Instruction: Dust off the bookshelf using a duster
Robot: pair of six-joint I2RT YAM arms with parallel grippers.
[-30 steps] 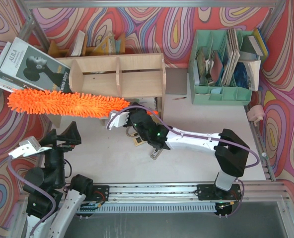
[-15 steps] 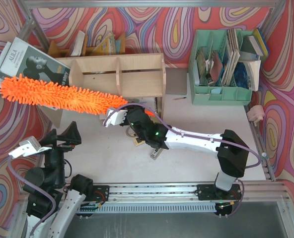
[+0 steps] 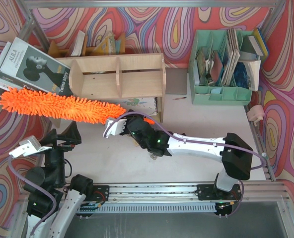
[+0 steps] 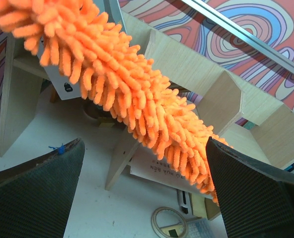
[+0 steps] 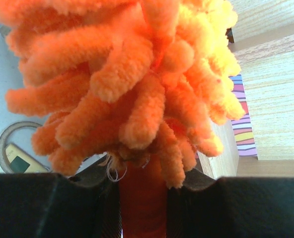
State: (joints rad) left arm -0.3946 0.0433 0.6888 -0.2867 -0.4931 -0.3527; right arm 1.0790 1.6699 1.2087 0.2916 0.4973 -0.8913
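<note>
Right arm point(image 3: 196, 144) first: a white shell along the long link, a chunky black housing point(image 3: 235, 157) at the elbow and a small green light point(image 3: 158, 140) glowing near the wrist. A purple cable point(image 3: 135, 114) loops off it, and there's a white camera block point(image 3: 114, 128) beside the right tool point(image 5: 143, 198), whose fingers point(image 5: 52, 206) are matte black. Over to the left arm point(image 3: 46, 171): mostly black joints, a white lower shell point(image 3: 62, 218), and a lilac lead point(image 3: 11, 168) of its own. The left tool point(image 4: 144, 146) has broad dark pads point(image 4: 37, 173) with a fine woven texture. Both arms sit on black base plates point(image 3: 95, 194).

The duster point(image 3: 62, 106) swings its fluffy tip (far left) back down, away from the bookshelf point(image 3: 117, 74), as the right pincer point(image 5: 142, 208) holding it draws slightly nearer.
</note>
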